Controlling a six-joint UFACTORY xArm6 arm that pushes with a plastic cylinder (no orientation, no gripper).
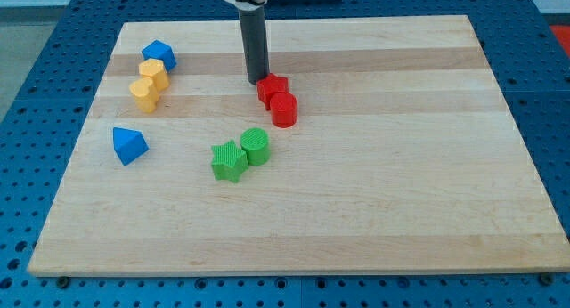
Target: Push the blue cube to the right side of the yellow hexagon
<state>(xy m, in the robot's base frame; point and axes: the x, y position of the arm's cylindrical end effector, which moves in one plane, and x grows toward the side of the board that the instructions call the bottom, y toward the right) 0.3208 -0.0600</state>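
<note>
- at the view's left, a blue wedge-like block [129,145] sits alone, well apart from the task's things.
- above it stand two yellow blocks touching: the lower yellow block [143,93] and the upper yellow block [153,73]. i cannot tell which one is the hexagon.
- the blue cube [158,53] rests at the view's top left, against the upper yellow block's top-right edge, so it is above the pair rather than squarely to their right.
- lower, near the middle, a green star [229,160] touches a green cylinder [255,145]; both are out of the way.
- my tip [257,80] stands well to the right of the blue cube and somewhat lower, just beside the left edge of a red star-like block [272,87], which touches a red cylinder [283,109].
- there is no claw here, only the rod, so nothing is clenched or grasped.
- judgement: the tip needs to get above the cube, then nudge it down and right, without disturbing the yellows.
- the wooden table [427,166] is flat and bare between tip and cube, giving room.
</note>
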